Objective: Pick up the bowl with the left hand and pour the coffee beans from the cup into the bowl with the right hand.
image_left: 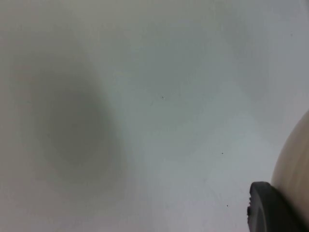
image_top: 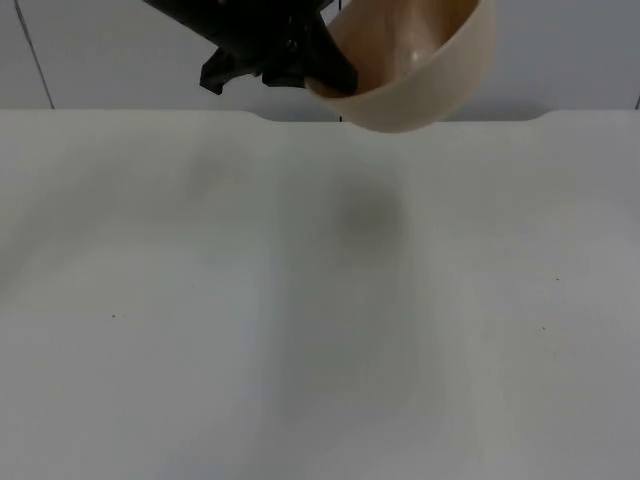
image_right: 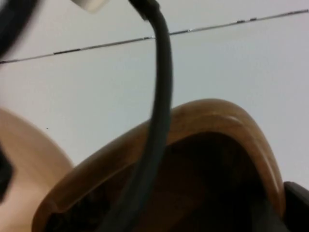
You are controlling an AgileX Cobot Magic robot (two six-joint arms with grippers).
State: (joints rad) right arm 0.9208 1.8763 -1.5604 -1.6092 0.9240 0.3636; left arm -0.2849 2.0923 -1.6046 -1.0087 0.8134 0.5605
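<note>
Open surface, with the clutter held high at the far edge

The white surface (image_top: 320, 330) lies bare from the near edge to the grey wall (image_top: 560, 50), so a hand could pass anywhere across it. What stands in the way is in the air at the far middle: the tilted cream bowl (image_top: 420, 70) in the left hand (image_top: 325, 75), and, just beside it, a wooden cup (image_right: 207, 145).

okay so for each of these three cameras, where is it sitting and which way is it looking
Top view: fixed above, looks down and forward over the white table; left gripper holds the bowl aloft.
Left wrist view: looks down at the table; fingertip beside the bowl.
Right wrist view: looks along its gripper into the wooden cup.
All share the bowl.
</note>
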